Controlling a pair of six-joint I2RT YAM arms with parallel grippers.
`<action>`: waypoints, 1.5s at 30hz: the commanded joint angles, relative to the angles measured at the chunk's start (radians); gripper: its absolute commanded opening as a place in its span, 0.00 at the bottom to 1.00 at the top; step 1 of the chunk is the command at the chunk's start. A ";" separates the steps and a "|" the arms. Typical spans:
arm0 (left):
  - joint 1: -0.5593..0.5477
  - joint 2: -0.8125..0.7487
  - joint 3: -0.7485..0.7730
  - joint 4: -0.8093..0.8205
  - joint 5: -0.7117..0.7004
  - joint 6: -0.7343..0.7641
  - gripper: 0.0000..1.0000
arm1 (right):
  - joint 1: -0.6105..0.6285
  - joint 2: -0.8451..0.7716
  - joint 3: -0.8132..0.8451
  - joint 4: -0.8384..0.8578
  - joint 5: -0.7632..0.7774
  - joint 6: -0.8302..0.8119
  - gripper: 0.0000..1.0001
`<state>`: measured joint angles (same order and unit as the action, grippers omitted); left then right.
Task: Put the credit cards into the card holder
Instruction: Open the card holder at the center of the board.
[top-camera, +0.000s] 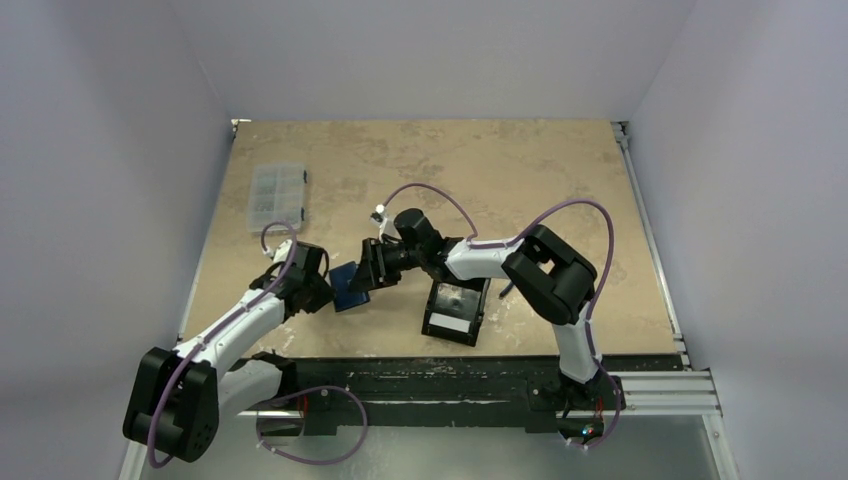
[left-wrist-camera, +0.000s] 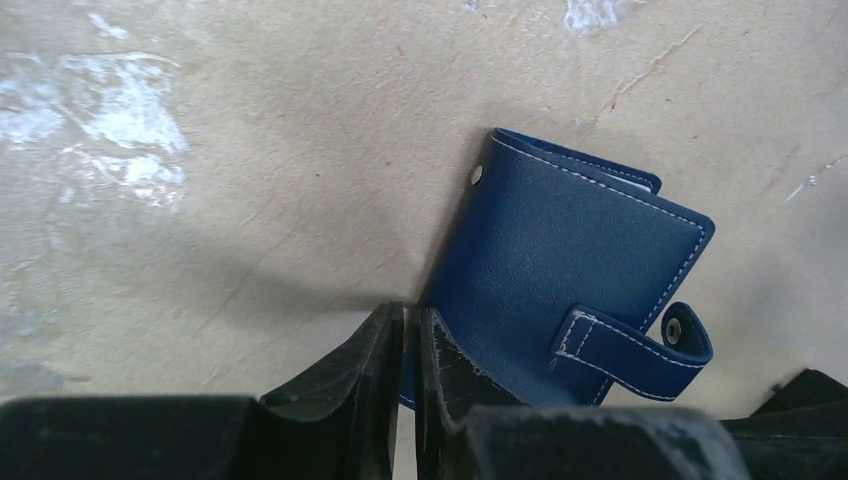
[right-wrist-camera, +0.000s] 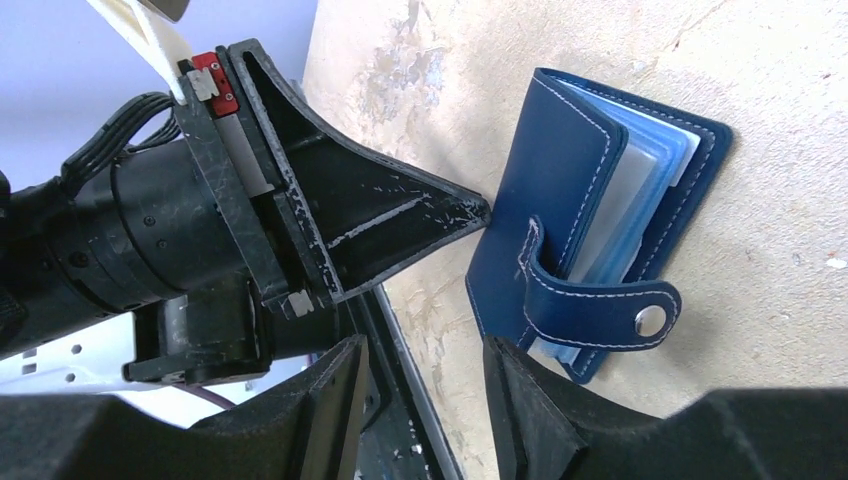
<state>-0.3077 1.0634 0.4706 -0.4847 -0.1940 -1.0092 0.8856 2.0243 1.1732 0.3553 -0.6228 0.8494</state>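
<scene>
One navy card holder (left-wrist-camera: 560, 250), white-stitched, strap (left-wrist-camera: 630, 345) unsnapped — left gripper (left-wrist-camera: 410, 350) pinches its edge, right gripper (right-wrist-camera: 425, 390) hangs spread apart just beside it

The card holder (right-wrist-camera: 560, 200) lies on the tan table (right-wrist-camera: 780, 100), clear of the table's edge, where a black rail (right-wrist-camera: 395, 385) runs alongside; its navy cover stands slightly lifted, with pale blue sleeves showing inside; the strap (right-wrist-camera: 590, 300) curls loose, its snap button (right-wrist-camera: 650, 320) unfastened; the left gripper (right-wrist-camera: 478, 210) touches the holder's spine side with its tip; the right gripper (right-wrist-camera: 425, 355) has its jaws parted over the table, just beside the holder's lower corner.
</scene>
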 joint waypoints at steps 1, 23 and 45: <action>0.004 0.026 -0.068 0.105 0.092 -0.053 0.12 | 0.012 -0.001 0.005 0.000 0.012 0.010 0.55; 0.004 0.048 -0.140 0.178 0.131 -0.074 0.08 | -0.036 -0.038 0.061 -0.226 0.162 -0.128 0.70; 0.004 0.037 -0.147 0.182 0.151 -0.072 0.08 | -0.022 0.049 0.116 -0.175 0.153 -0.083 0.68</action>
<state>-0.3031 1.0752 0.3679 -0.2436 -0.0582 -1.0924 0.8501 2.0663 1.2522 0.1463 -0.4694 0.7609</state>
